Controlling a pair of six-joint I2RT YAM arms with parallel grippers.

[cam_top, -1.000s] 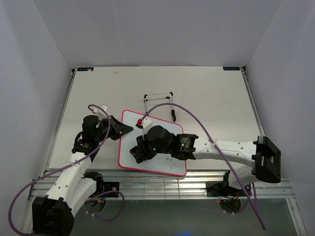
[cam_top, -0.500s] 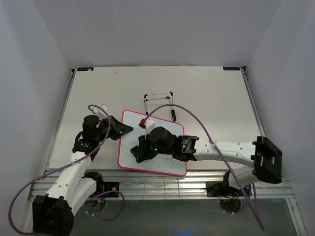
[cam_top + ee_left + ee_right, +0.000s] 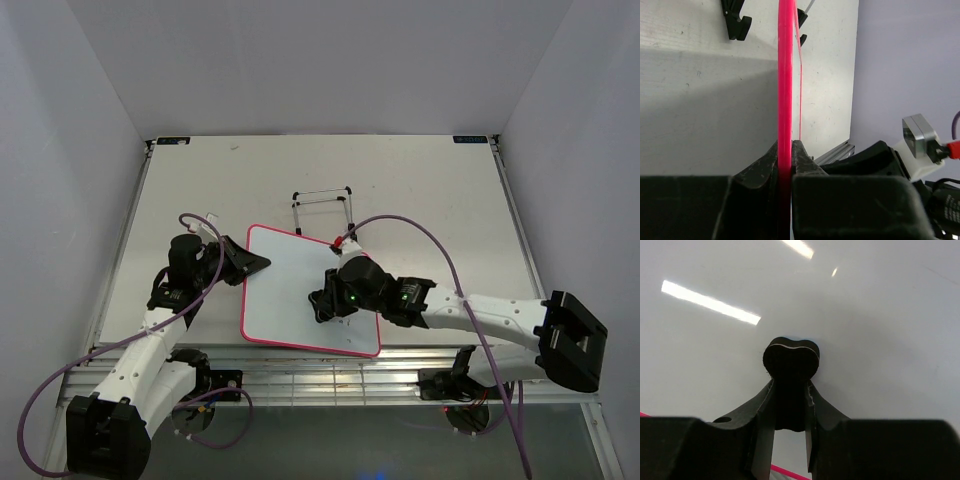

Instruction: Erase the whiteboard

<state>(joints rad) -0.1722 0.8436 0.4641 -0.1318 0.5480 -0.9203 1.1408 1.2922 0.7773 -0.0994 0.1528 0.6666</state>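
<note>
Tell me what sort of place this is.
Probably a robotics lab test cell. A bare white table is boxed in by plain white walls. The cabled left arm and right arm stand on a metal rail at its near edge. The props include a whiteboard and a wire stand.

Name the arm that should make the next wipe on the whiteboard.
Right. The right gripper is shut on the black eraser, held at the face of the whiteboard. The left gripper is clamped on the board's pink edge and looks better used steadying it.
</note>
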